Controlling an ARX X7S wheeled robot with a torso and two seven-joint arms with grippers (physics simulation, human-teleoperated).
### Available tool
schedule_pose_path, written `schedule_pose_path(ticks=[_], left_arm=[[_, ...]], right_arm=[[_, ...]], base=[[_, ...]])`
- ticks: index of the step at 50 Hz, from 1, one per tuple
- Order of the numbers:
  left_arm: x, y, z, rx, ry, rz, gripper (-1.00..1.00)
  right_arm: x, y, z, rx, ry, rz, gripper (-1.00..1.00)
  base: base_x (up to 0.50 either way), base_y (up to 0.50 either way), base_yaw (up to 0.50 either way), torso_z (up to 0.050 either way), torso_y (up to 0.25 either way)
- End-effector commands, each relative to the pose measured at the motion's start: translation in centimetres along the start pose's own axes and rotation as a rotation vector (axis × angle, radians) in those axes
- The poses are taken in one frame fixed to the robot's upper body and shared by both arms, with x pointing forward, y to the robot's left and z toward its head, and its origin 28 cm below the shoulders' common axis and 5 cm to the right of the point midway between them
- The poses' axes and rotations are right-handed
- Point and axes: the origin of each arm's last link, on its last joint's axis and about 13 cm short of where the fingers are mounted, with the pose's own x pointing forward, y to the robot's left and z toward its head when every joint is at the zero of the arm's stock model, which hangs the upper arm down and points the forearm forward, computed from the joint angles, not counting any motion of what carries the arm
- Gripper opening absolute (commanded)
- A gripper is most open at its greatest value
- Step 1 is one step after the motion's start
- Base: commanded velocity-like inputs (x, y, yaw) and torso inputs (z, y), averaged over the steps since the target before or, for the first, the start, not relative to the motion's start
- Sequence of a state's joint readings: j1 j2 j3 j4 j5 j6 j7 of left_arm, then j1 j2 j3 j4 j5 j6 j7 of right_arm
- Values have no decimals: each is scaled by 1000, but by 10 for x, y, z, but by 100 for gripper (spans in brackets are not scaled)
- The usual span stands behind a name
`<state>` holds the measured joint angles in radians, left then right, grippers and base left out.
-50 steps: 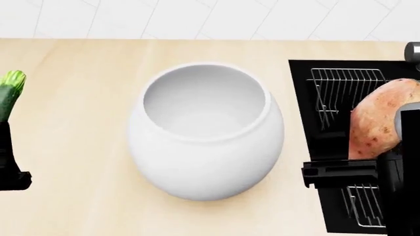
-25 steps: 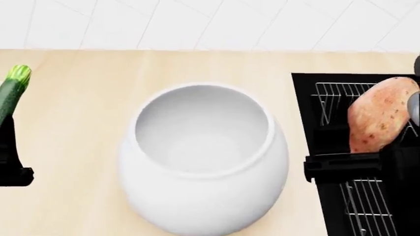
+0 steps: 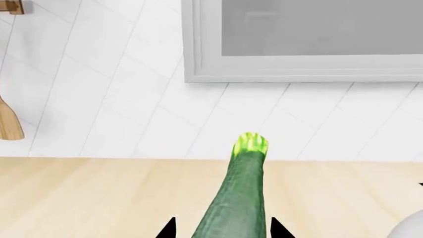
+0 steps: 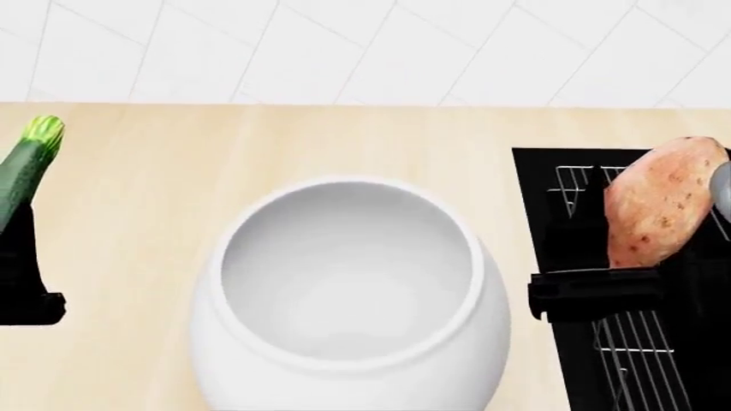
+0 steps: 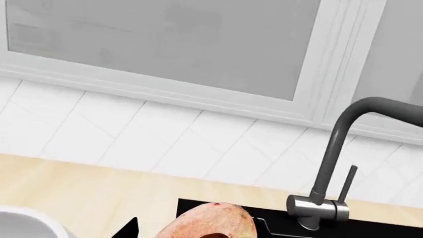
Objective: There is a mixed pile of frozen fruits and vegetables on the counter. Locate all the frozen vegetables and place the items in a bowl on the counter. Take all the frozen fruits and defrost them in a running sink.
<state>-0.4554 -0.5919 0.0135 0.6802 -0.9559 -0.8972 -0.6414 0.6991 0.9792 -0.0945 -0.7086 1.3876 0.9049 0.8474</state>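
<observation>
Neither vegetable is in the bowl yet: its white hollow shows nothing inside, so as far as these views go the vegetable half of the task is mid-carry and nothing is delivered. The frozen fruits appear in none of the views, so whether they have reached the sink cannot be told; the faucet shows no water running in the right wrist view.

The left gripper is clenched on the zucchini, its two dark fingertips on either flank of the green body, with the light stem end pointing away from the wrist toward the tiled wall. In the head view the zucchini rises tilted out of that gripper, above the counter and well apart from the bowl, which lies off to the gripper's inner side.

The right gripper carries the sweet potato, held nearly upright with its upper end leaning outward. It hangs over the black basin and wire rack, with the bowl just beside the gripper on its inner side. The right wrist view shows only the top of the sweet potato and one finger tip, so the grip looks closed on it, though the contact itself is mostly out of frame.

Both arms would have to swing inward over the rim before letting go.
</observation>
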Motion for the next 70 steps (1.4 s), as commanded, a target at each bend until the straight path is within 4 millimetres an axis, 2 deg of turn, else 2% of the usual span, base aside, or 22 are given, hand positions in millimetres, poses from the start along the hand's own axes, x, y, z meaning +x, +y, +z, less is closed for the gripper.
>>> schedule_pose_path(ticks=[1,5,9,12,13,14,15,23,27,31,34,36,37,39,42,44,54,70], left_arm=[[-3,2,5,-10,-9,4,-100],[-2,0,7,-10,-13,-2,-100],[-2,-1,4,-11,-3,-12,-100],[-3,0,4,-10,-1,-13,-100],[0,-4,2,-9,5,-24,-100],[-1,-3,2,-9,4,-24,-100],[-1,-3,2,-8,4,-23,-100],[-1,-4,2,-7,2,-30,-100],[-1,-4,3,-9,0,-31,-100],[2,-9,3,-9,-1,-33,-100],[-1,-5,4,-11,-1,-33,-100],[0,-6,3,-9,3,-34,-100],[1,-7,4,-9,2,-34,-100],[1,-5,3,-11,4,-31,-100],[-2,-4,1,-16,7,-36,-100],[-2,-3,0,-16,8,-38,-100],[-2,-2,-5,-20,25,-38,-100],[-4,-1,-6,-18,31,-39,-100]], right_arm=[[3,-2,10,-26,-25,2,-100],[7,-4,29,-78,-13,56,-100],[17,-14,65,-132,1,99,-100],[21,-15,81,-160,44,174,-100],[37,0,95,-236,174,369,-100],[41,-19,124,-210,189,306,-100],[33,-27,158,-180,89,289,-100],[51,-17,179,-165,160,465,-100],[61,-17,199,-103,154,497,-100],[75,-7,195,-65,244,590,-100],[90,5,177,-30,328,648,-100],[94,12,172,0,385,702,-100],[97,13,170,-21,396,670,-100],[102,20,169,52,442,710,-100],[106,29,156,108,499,747,-100],[108,33,148,137,536,757,-100],[119,38,137,169,591,717,-100],[110,46,111,169,704,742,-100]], base=[[0,0,0,0,0],[0,0,0,0,0],[0,0,0,0,0],[0,0,0,0,0],[0,0,0,0,0],[0,0,0,0,0],[0,0,0,10,0],[0,0,0,0,1],[0,0,0,0,0],[0,0,0,0,0],[0,0,0,0,0],[0,0,0,0,0],[0,0,0,0,0],[0,0,0,0,0],[0,0,0,0,0],[0,0,0,0,0],[0,0,0,0,0],[0,0,0,0,1]])
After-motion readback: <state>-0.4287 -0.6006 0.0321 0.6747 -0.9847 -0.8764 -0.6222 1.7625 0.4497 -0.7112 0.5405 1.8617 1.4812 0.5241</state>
